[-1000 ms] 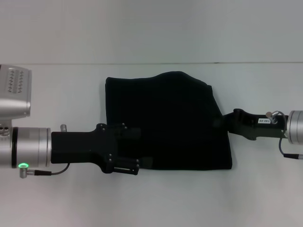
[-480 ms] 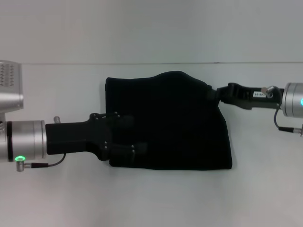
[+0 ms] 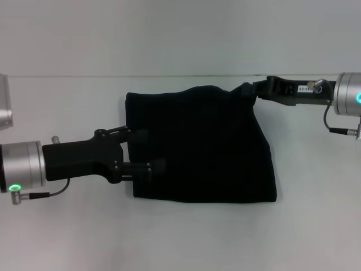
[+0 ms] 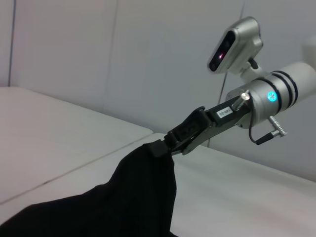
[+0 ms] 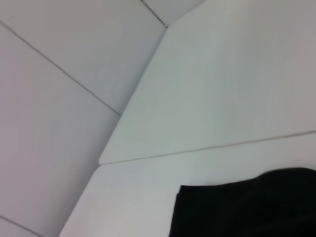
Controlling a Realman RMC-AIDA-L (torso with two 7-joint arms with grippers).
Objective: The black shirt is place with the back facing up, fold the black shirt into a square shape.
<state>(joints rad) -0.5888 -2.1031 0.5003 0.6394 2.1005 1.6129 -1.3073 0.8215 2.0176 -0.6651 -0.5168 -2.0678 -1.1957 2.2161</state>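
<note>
The white surface [image 3: 67, 237] holds the black shirt [image 3: 197, 147], folded in the middle. The left pincer [image 3: 148, 151] is spread wide over the shirt's left edge; its black tips are hard to pick out against the cloth. The right pincer [image 3: 252, 90] pinches the shirt's far right corner, lifting it.
</note>
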